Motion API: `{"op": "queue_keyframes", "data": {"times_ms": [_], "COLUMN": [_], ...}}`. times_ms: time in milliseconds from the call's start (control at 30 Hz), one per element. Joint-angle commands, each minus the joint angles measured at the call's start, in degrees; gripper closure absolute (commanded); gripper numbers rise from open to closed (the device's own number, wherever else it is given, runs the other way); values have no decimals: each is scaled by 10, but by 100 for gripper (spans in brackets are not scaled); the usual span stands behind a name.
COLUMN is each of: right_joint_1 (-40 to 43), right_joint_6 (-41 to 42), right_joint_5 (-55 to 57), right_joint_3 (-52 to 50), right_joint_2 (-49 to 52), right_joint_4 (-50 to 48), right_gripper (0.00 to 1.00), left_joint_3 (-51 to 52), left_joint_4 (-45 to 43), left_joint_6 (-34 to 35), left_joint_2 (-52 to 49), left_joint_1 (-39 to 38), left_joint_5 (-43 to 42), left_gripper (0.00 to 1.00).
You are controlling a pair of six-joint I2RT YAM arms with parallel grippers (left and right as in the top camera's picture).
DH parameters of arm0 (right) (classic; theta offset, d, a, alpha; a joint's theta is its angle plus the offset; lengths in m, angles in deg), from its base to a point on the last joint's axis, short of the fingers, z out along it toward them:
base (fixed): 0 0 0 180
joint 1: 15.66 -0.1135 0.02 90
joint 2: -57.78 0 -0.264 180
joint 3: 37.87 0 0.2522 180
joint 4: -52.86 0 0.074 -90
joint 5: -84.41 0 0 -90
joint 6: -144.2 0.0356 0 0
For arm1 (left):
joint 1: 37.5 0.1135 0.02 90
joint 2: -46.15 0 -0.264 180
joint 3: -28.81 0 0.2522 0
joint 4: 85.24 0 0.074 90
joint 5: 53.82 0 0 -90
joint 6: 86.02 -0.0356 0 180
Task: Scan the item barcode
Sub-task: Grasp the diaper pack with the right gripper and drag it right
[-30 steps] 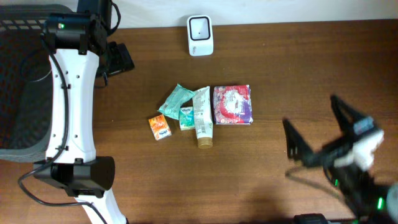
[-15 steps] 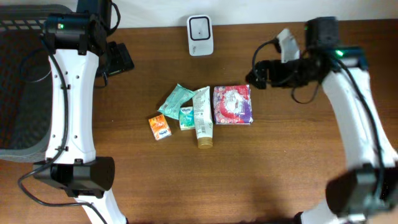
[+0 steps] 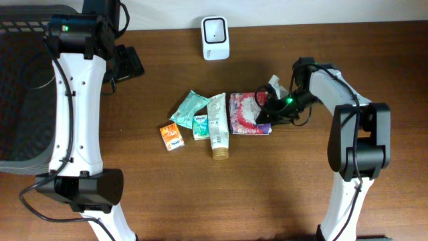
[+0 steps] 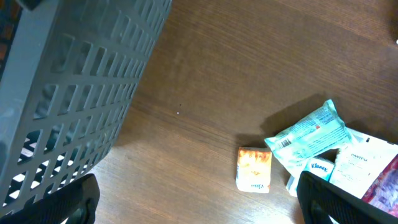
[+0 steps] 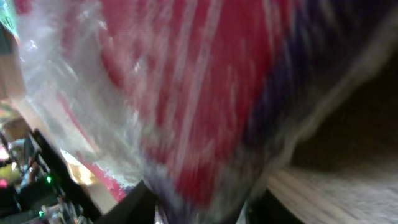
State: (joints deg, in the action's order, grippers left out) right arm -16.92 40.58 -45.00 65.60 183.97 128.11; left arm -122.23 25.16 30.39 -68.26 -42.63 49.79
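The item under my right gripper (image 3: 266,110) is a red and purple plastic packet (image 3: 245,112), lying flat at the right end of a small cluster in the middle of the table. The gripper has come in from the right and its fingers pinch the packet's right edge. In the right wrist view the blurred packet (image 5: 205,87) fills the frame and narrows down between the two black fingers of the right gripper (image 5: 202,199). A white scanner (image 3: 215,37) stands at the table's far edge. My left gripper (image 3: 127,61) hangs at the far left, and the left wrist view shows the left gripper (image 4: 199,205) open and holding nothing.
Left of the packet lie a cream tube (image 3: 217,124), a small Kleenex pack (image 3: 200,126), a teal wipes pack (image 3: 190,107) and an orange packet (image 3: 172,136). A dark plastic basket (image 3: 20,100) fills the left edge.
My right arm swung from the table's near right corner, up past the far right, and down onto the packet, where its jaws narrowed. The left arm has not moved.
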Motion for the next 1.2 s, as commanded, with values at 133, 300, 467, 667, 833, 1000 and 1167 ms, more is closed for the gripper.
{"op": "queue_keyframes", "data": {"times_ms": [133,300,467,667,833,1000,1167], "right_joint_1": [3,-13,-82,-182,-127,94,224], "right_joint_6": [6,182,370,368,317,74,5], "right_joint_5": [12,304,626,616,530,254,167], "right_joint_3": [42,158,149,48,171,170,65], "right_joint_2": [5,-79,-118,-113,-114,-112,-111], "right_joint_4": [70,145,192,89,167,195,139], "right_gripper": [96,96,96,94,18,4,4], "left_joint_3": [-6,-6,-6,-6,-6,-6,-6], "left_joint_4": [1,1,1,1,1,1,1], "left_joint_6": [1,1,1,1,1,1,1], "left_joint_2": [16,16,16,16,16,16,16], "left_joint_1": [-3,-8,-8,-8,-8,-8,-8], "left_joint_5": [6,6,6,6,6,6,6], "left_gripper": [1,1,1,1,1,1,1]}}
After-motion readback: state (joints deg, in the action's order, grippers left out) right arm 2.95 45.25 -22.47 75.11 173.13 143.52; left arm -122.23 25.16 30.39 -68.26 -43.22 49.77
